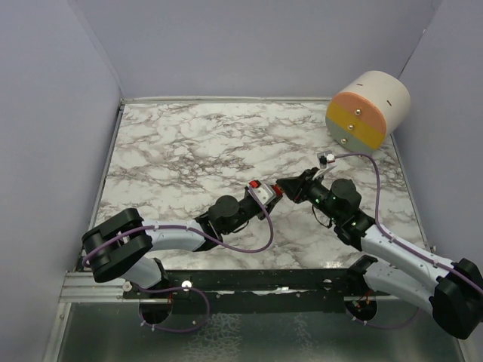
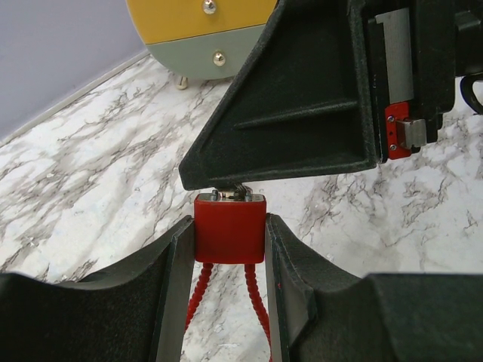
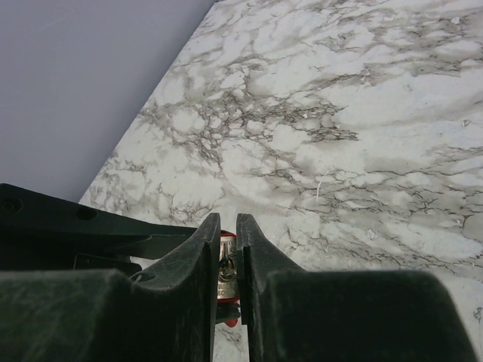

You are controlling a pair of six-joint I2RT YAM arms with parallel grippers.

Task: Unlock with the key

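Note:
A red padlock with a red ribbed cable loop hangs between the fingers of my left gripper, which is shut on its body. In the top view the padlock is at the table's middle, where both grippers meet. A metal key stands out of the lock's top end. My right gripper is closing on it, with the two fingers not yet pressed against its flat sides. From the left wrist, the right gripper's black finger covers most of the key.
A white drum with an orange, yellow and green face and small knobs lies at the back right corner. Grey walls close in the marble table on three sides. A purple cable loops off the right wrist.

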